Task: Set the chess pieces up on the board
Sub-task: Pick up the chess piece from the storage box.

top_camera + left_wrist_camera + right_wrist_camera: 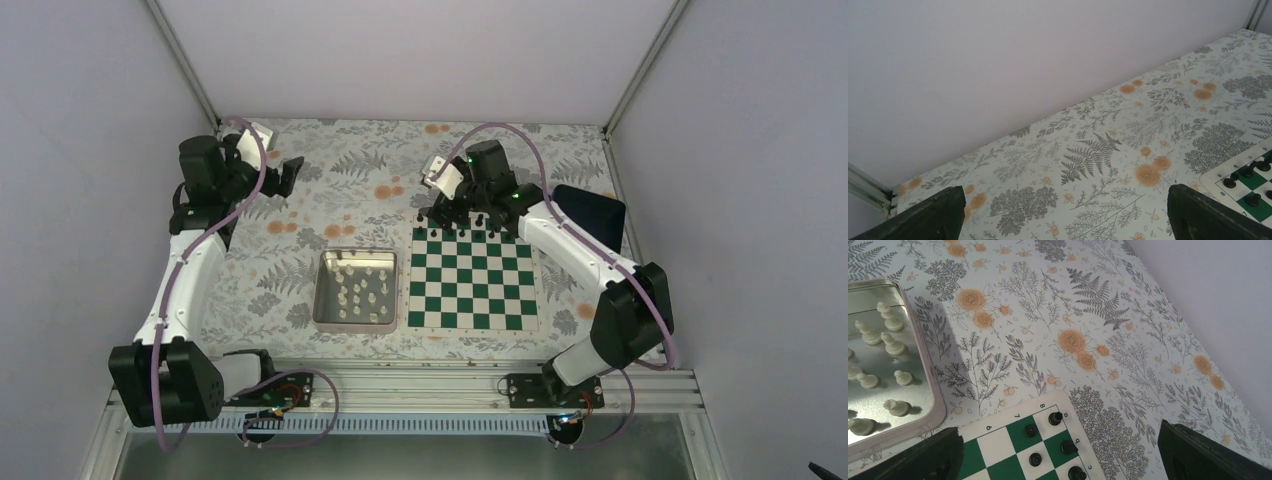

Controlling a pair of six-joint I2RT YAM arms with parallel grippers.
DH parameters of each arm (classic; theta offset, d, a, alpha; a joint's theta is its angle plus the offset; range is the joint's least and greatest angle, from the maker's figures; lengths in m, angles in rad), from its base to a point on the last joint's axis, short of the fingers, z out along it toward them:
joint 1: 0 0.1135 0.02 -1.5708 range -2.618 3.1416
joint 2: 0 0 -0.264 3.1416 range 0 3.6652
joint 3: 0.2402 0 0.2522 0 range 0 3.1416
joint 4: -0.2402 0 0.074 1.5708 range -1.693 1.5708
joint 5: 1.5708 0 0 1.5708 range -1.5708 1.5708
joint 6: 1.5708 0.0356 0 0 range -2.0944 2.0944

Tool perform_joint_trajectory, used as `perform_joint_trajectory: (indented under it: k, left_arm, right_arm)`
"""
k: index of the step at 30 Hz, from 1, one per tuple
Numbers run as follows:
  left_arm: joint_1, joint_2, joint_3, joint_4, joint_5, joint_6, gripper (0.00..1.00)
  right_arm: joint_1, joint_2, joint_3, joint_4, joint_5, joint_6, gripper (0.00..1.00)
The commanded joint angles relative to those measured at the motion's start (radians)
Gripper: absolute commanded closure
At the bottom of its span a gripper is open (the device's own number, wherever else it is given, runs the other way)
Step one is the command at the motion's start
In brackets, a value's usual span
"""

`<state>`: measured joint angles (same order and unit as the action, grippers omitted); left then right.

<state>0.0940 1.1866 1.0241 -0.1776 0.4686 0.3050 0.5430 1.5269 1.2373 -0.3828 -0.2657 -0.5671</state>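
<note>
The green and white board (471,296) lies at centre right; its corner shows in the right wrist view (998,442) and the left wrist view (1235,172). Black chess pieces (468,229) stand along its far rows, several near the corner (1055,417) and several more (1248,172). White chess pieces (362,290) lie in the silver tray (357,254), which the right wrist view also catches (890,322). My right gripper (468,212) hovers open over the board's far edge (1060,435), holding nothing. My left gripper (286,176) is open and empty over the far left cloth (1065,192).
A dark blue box (590,213) sits at the far right, behind the right arm. The tray's rim (924,362) runs close to the board's left side. White walls close the table at back, left and right. A floral cloth (360,190) covers the table.
</note>
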Motion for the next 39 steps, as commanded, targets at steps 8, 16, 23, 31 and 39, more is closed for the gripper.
perform_joint_trajectory:
  k: [8, 16, 23, 31, 39]
  left_arm:
    - [0.003, -0.035, -0.016, 0.036, -0.007, -0.012, 0.00]
    - [0.003, -0.035, -0.015, 0.044, -0.005, -0.015, 0.00]
    - [0.003, -0.011, -0.011, 0.048, -0.013, -0.012, 0.00]
    - [0.003, 0.007, 0.002, 0.042, -0.026, -0.010, 0.00]
    - [0.004, 0.016, 0.007, 0.040, -0.033, -0.010, 0.00]
  right_arm:
    - [0.012, 0.027, 0.060, -0.116, -0.043, -0.059, 0.00]
    - [0.030, 0.043, 0.079, -0.192, -0.068, -0.119, 0.00]
    - [0.254, 0.161, 0.257, -0.414, 0.042, -0.200, 0.13]
    - [0.391, 0.420, 0.562, -0.470, 0.101, -0.100, 0.40]
    - [0.428, 0.583, 0.667, -0.445, 0.015, -0.039, 0.59]
